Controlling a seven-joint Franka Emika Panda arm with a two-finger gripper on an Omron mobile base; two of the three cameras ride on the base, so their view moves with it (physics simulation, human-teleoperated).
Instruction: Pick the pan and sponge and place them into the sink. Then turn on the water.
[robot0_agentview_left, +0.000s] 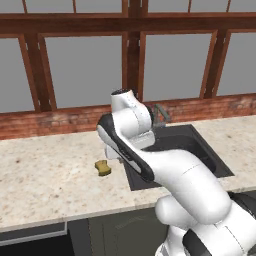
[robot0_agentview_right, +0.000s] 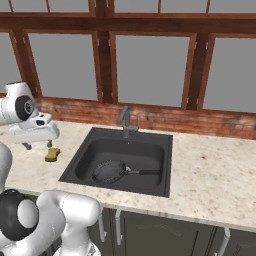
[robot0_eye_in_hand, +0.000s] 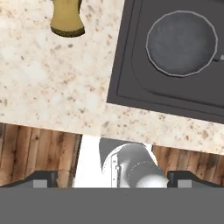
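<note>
The dark round pan (robot0_agentview_right: 110, 171) lies inside the sink (robot0_agentview_right: 80, 150), its thin handle pointing right; the hand view shows the pan (robot0_eye_in_hand: 181, 43) too, in the sink (robot0_eye_in_hand: 131, 65). On the speckled counter left of the basin rests the mustard-yellow sponge (robot0_agentview_right: 52, 154), seen again as the sponge (robot0_agentview_left: 103, 167) and the sponge (robot0_eye_in_hand: 67, 19). My gripper (robot0_agentview_right: 38, 146) hovers open and empty high above the counter, in front and to the right of the sponge, apart from it. No water shows at the grey faucet (robot0_agentview_right: 126, 120).
A brick ledge and wood-framed windows run behind the counter. The counter's front edge (robot0_eye_in_hand: 52, 124) lies under the hand, with wooden floor below. My own arm hides the sink's left part in the left base view.
</note>
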